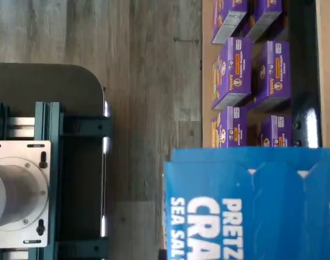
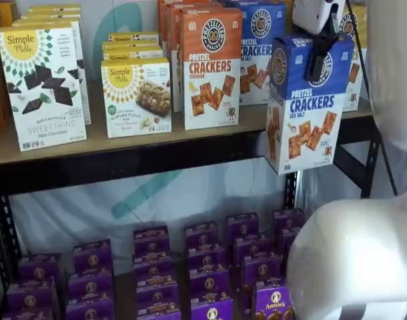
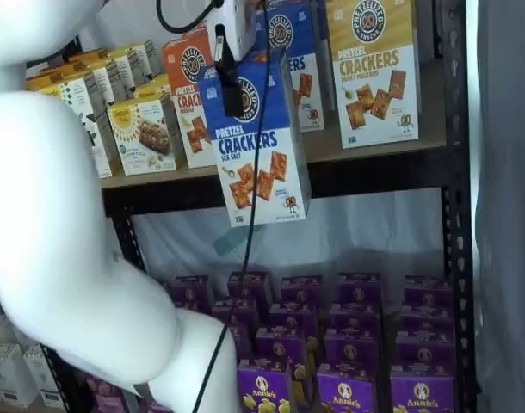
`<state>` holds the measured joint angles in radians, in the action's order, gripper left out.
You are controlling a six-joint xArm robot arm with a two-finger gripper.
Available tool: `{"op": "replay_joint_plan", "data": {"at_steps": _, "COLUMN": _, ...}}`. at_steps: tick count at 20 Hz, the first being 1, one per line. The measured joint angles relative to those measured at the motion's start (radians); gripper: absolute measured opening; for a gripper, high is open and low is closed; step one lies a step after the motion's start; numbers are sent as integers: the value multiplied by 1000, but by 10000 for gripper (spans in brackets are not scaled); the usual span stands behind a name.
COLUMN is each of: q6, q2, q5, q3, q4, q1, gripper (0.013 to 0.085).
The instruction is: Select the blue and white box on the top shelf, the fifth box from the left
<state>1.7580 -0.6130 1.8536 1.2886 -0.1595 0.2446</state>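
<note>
- Held aloft: the blue and white box, clamped at its blue top between the black fingers of the gripper, hanging clear in front of the top shelf, off the board.
- Jaws closed on the box, one finger down its front face over the round dark logo in both shelf views.
- Box upright with a slight tilt, "PRETZEL CRACKERS SEA SALT" and pictured square crackers facing outward; lower edge reaching below the shelf's black front beam.
- Seen again in a shelf view: the same box under the gripper, a black cable trailing down across its face.
- On the shelf behind it: a second blue-topped cracker carton, an orange cheddar carton to its side, a yellow-topped carton at the far end.
- Farther along the board: Simple Mills boxes, mint chocolate and almond flour, standing at the front edge.
- Below: rows of purple Annie's boxes on the lower level.
- White arm bulking large across the foreground in both shelf views.
- From the wrist view: blue box top close up, part of the lettering legible, purple boxes and grey wood-look floor beyond, teal-bracketed mount alongside.
</note>
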Motion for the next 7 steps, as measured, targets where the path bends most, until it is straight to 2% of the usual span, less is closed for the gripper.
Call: {"op": "replay_joint_plan", "data": {"at_steps": 7, "q6": 2, "q2": -2, "q5": -5, "q3": -3, "q4": -4, "q1": 3, "gripper": 570}}
